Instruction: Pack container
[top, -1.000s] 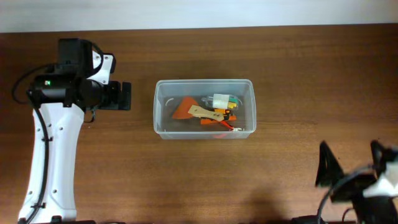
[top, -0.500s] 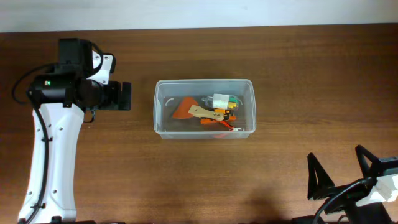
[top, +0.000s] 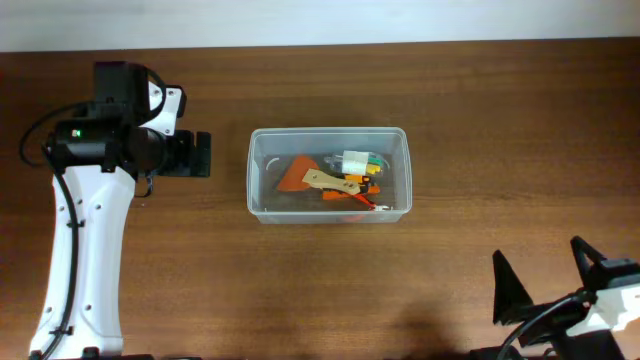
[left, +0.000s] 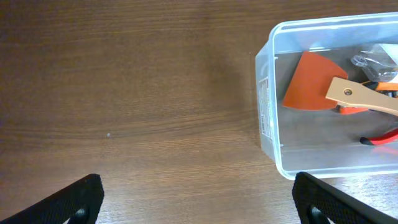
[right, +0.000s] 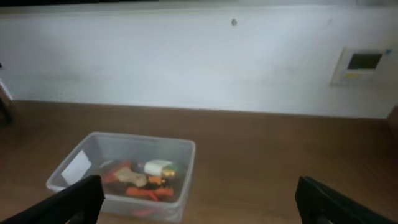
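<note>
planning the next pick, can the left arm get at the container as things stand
Probably yes: the left gripper sits open beside the container, with only bare table between them.

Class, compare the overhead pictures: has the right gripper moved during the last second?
Yes. The right gripper has slid down the overhead view, toward the bottom of the picture and slightly closer to the container, which has not shifted.

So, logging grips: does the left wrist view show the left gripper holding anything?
No, the left gripper is open, with only bare table showing between its jaws.
</note>
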